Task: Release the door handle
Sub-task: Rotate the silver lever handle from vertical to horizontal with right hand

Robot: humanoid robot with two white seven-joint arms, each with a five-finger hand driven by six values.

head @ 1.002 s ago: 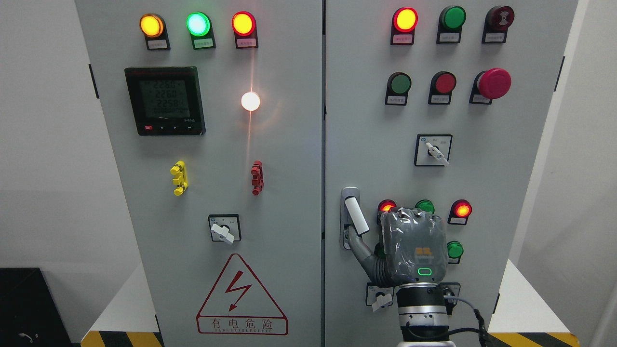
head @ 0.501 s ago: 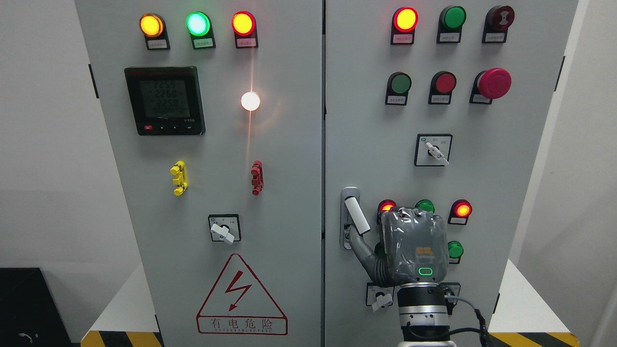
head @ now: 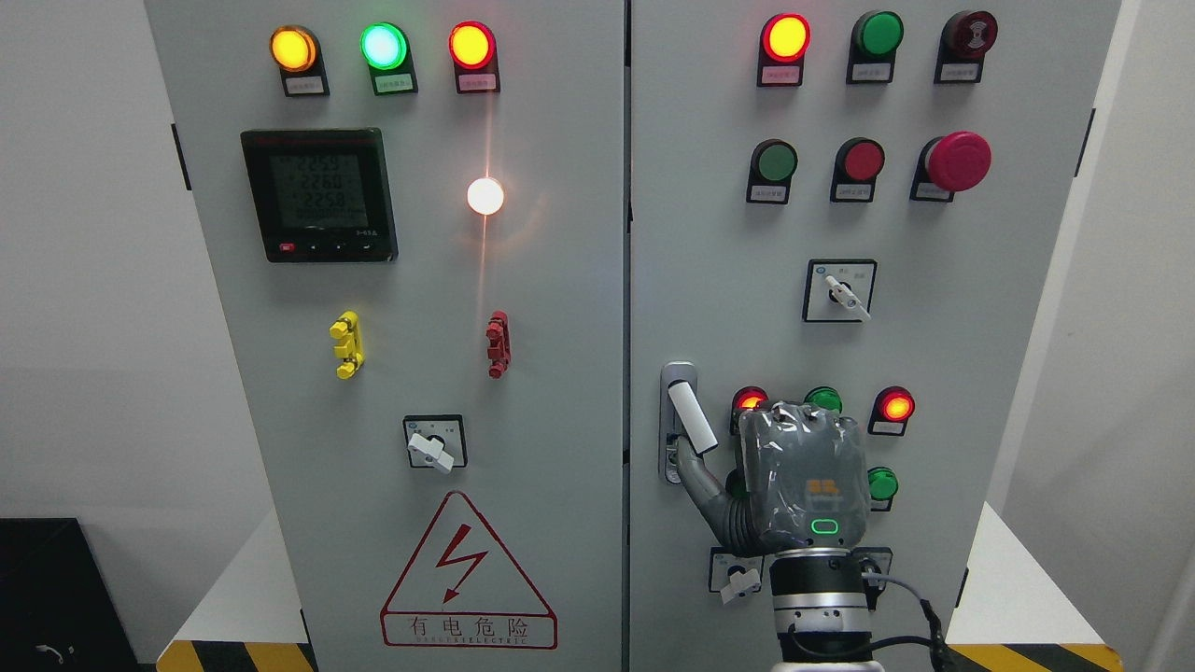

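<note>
While my right hand (head: 798, 485) sits with only its thumb under the stiff white lever door handle (head: 692, 418), up-left of the palm, I can't tell its finger state; rigid metal, I judge, safe to slip off.

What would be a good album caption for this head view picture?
Robot's right hand beside the white door handle of a grey electrical cabinet, thumb reaching just under the handle.

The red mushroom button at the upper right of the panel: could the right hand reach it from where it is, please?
Probably yes: the right hand sits below the red mushroom button on the same door, with a rotary switch and raised lamps between them.
</note>
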